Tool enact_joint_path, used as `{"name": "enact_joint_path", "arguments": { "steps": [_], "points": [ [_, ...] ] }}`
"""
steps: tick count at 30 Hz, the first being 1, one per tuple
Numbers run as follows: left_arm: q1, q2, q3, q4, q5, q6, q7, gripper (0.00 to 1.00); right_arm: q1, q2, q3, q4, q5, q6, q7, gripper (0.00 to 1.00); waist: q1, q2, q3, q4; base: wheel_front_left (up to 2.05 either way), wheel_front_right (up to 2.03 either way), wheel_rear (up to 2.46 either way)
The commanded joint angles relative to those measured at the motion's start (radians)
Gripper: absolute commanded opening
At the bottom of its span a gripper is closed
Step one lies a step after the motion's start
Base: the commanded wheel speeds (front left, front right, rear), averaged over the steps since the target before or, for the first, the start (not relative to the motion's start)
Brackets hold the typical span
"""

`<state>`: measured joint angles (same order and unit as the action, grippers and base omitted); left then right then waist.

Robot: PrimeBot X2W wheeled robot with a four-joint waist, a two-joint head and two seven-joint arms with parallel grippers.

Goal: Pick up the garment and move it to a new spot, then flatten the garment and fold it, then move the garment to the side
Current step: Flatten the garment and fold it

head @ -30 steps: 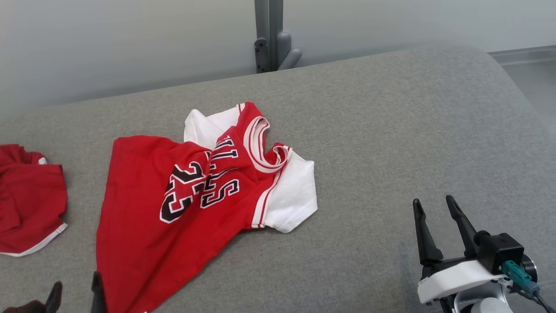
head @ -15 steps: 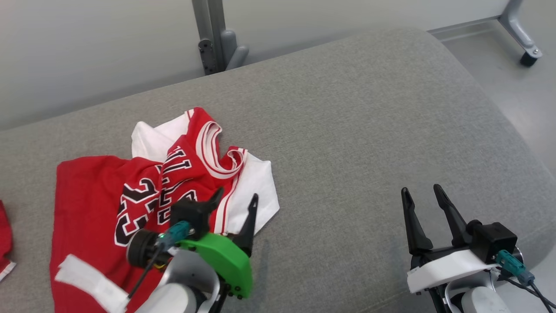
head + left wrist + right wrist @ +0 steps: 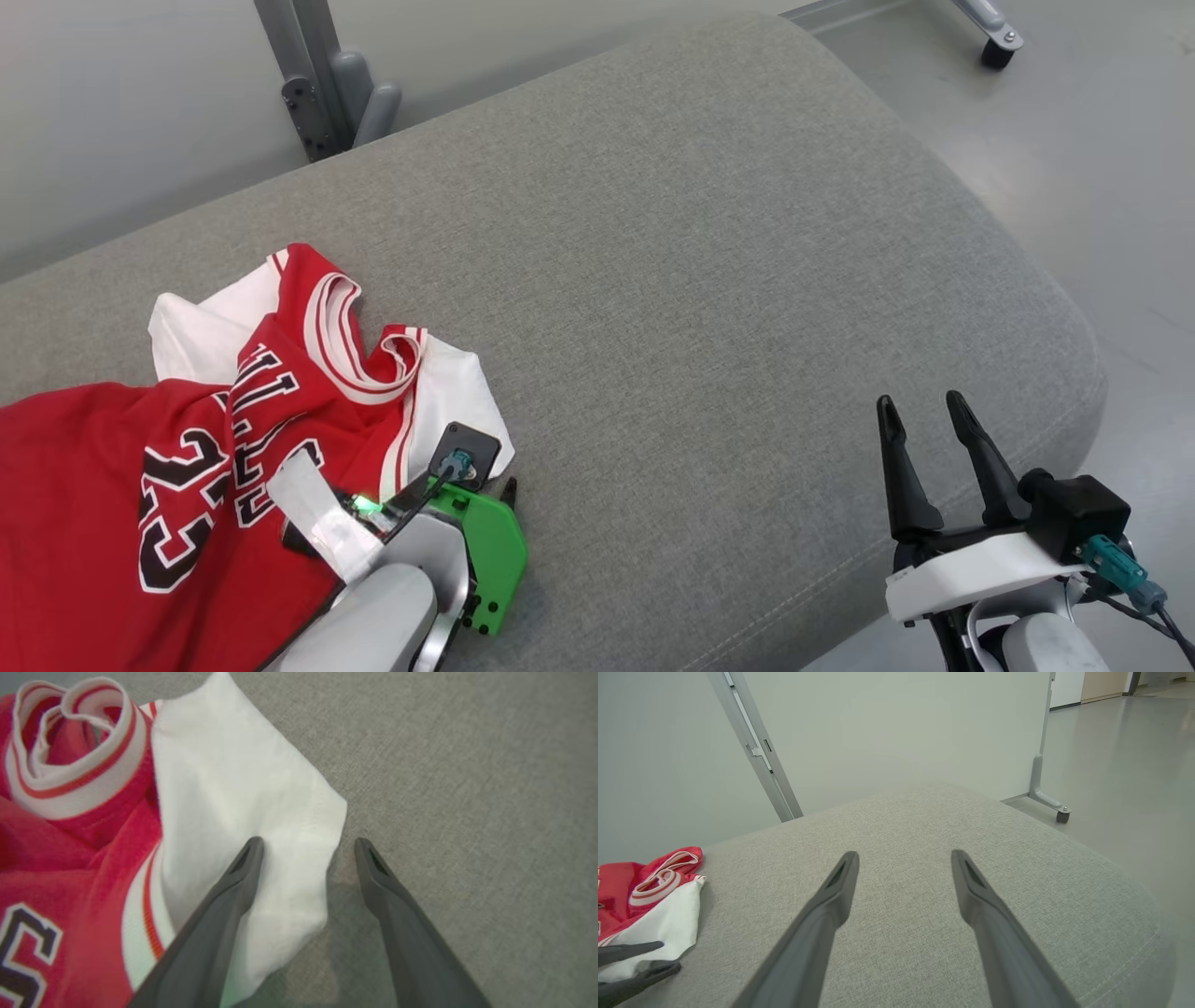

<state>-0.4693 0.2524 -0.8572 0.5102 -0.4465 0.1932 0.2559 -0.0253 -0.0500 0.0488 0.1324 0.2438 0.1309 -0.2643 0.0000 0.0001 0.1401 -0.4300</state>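
The garment (image 3: 187, 439) is a red jersey with black numbers and white sleeves, lying crumpled on the grey cushion (image 3: 709, 280) at the left. My left gripper (image 3: 485, 481) points down at its near white sleeve (image 3: 219, 788). It is open, with one finger (image 3: 233, 891) over the sleeve and the other finger (image 3: 387, 896) over bare cushion, so the sleeve's edge lies between them. My right gripper (image 3: 920, 401) hovers open and holds nothing above the cushion's right end. The right wrist view has the garment (image 3: 649, 891) at far left with the left gripper (image 3: 668, 955) beside it.
The cushion's rounded right edge (image 3: 1074, 336) drops to a pale floor (image 3: 1102, 168). A grey metal post (image 3: 317, 84) stands behind the cushion against a pale panel, and a caster foot (image 3: 997, 51) sits on the floor at the far right.
The head camera has swung right, so the whole scene slides left. My left arm has come in from the lower left and lowered its open fingers over the white sleeve. The right gripper has moved right along with the view.
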Motion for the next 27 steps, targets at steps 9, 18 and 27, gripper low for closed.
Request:
{"name": "enact_joint_path", "arguments": {
  "steps": [9,18,27],
  "points": [
    [-0.041,-0.022,0.028,0.145,-0.035,-0.021,-0.082,0.0,-0.005,-0.001,-0.012,-0.005,-0.001,0.0,0.0,1.0,0.0,-0.0001,0.005,0.018,0.0,0.0,0.0],
    [-0.084,-0.128,0.148,0.031,-0.156,-0.074,-0.29,0.0,0.002,-0.001,-0.011,-0.002,-0.012,0.0,0.0,1.0,0.0,-0.0001,-0.004,0.056,0.0,0.0,0.0],
    [-0.033,-0.186,0.083,-0.051,-0.212,-0.132,-0.295,0.0,-0.011,-0.001,-0.004,-0.002,-0.018,0.0,0.0,1.0,0.0,-0.0001,0.002,0.056,0.0,0.0,0.0]
  ]
}}
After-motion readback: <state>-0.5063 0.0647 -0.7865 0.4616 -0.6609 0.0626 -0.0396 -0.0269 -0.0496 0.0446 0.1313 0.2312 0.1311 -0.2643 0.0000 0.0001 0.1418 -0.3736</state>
